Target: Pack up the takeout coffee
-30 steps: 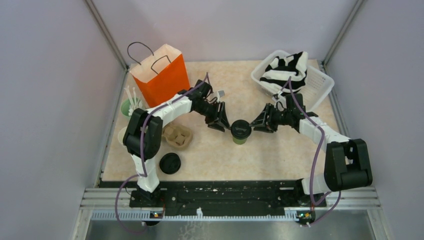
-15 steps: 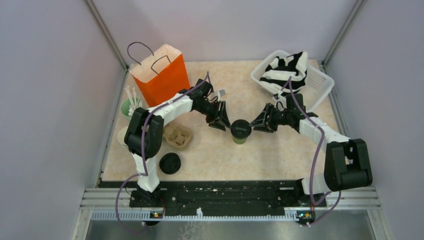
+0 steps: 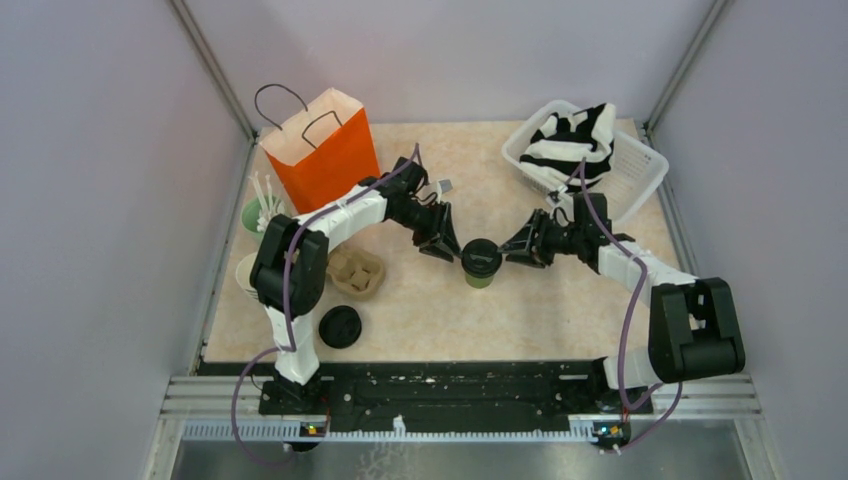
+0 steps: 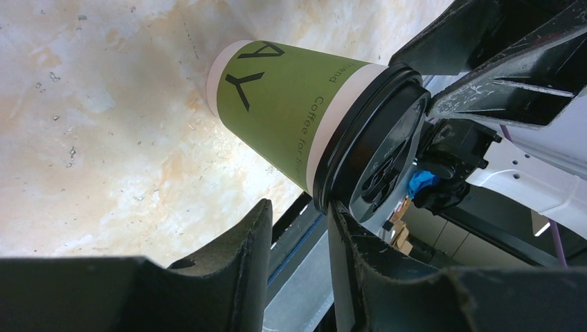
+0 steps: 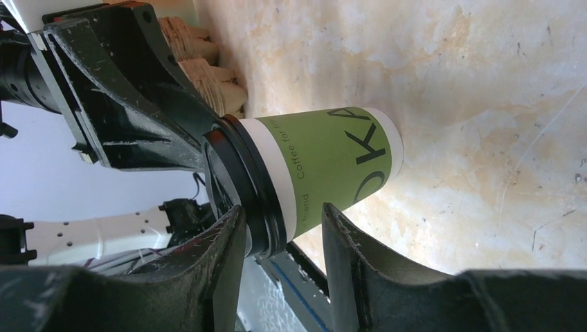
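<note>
The takeout coffee (image 3: 481,262), a green paper cup with a black lid, stands upright mid-table. It also shows in the left wrist view (image 4: 284,104) and in the right wrist view (image 5: 332,162). My left gripper (image 3: 447,247) is at its left side with a narrow empty gap between the jaws (image 4: 297,207), and one fingertip (image 4: 336,211) touches the lid's rim. My right gripper (image 3: 510,250) is at the cup's right side, open. Its tips (image 5: 282,214) straddle the lid's rim, one over the lid and one by the cup wall.
An orange paper bag (image 3: 320,150) stands open at the back left. A cardboard cup carrier (image 3: 357,272) and a loose black lid (image 3: 340,326) lie left of the cup. A green cup of stirrers (image 3: 262,210) stands by the left wall. A white basket (image 3: 640,175) holds striped cloth at back right.
My right gripper has stayed at the cup's lid rim. The cup and the left gripper have stayed in place.
</note>
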Robot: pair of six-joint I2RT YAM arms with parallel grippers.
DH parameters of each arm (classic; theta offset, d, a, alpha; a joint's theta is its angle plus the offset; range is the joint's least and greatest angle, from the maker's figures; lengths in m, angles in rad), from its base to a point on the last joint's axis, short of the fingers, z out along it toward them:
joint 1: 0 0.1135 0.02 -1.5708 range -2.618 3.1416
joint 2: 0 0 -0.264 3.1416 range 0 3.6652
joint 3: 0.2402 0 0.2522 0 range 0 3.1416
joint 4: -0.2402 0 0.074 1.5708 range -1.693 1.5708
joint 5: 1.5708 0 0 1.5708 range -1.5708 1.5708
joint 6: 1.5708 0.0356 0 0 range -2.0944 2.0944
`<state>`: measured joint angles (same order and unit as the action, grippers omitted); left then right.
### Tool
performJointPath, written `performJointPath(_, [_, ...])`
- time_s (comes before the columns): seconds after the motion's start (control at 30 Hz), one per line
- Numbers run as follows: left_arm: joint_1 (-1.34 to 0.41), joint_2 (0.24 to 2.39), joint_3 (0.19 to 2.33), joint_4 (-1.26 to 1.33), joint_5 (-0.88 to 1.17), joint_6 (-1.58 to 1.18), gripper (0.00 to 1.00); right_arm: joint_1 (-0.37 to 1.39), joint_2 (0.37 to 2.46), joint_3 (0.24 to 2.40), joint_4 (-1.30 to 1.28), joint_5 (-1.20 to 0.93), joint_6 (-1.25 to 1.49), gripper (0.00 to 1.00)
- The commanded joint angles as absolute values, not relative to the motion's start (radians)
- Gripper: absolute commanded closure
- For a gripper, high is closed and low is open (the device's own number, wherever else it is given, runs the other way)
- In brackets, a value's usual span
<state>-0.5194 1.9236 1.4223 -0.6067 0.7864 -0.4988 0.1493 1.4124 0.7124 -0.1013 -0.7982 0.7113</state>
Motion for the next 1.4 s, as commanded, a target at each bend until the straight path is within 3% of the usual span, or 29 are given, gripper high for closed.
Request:
performJointPath(0.0, [-0.555, 1.984, 1.388, -0.683, 0.572, -0.450, 0.61, 0.161, 1.459, 0.644, -0.190, -0.654, 0.662, 0.57])
performJointPath(0.23, [-0.569, 1.994, 1.301, -0.701, 0.447, -0.420, 0.64, 0.161, 1.469, 0.629, -0.205, -0.645, 0.657, 0.57])
performJointPath(0.37, [-0.567, 1.971, 1.367, -0.745, 0.446, -0.395, 0.63, 0.160, 1.422, 0.724, -0.257, -0.684, 0.652, 0.57])
performJointPath(0.57, [-0.566, 1.933, 1.508, -0.790, 0.553, -0.407, 0.51, 0.161, 1.387, 0.844, -0.308, -0.739, 0.660, 0.49])
performJointPath(0.83, [-0.563, 1.883, 1.562, -0.851, 0.539, -0.401, 0.43, 0.160, 1.375, 0.906, -0.356, -0.752, 0.645, 0.34])
performJointPath(1.1, [-0.555, 1.870, 1.637, -0.863, 0.568, -0.368, 0.21, 0.168, 1.353, 0.885, -0.425, -0.781, 0.588, 0.16])
performJointPath(1.23, [-0.551, 1.911, 1.715, -0.812, 0.614, -0.359, 0.09, 0.203, 1.353, 0.847, -0.404, -0.798, 0.609, 0.14])
performJointPath(1.37, [-0.552, 1.970, 1.732, -0.681, 0.760, -0.393, 0.11, 0.205, 1.319, 0.769, -0.269, -0.835, 0.715, 0.19])
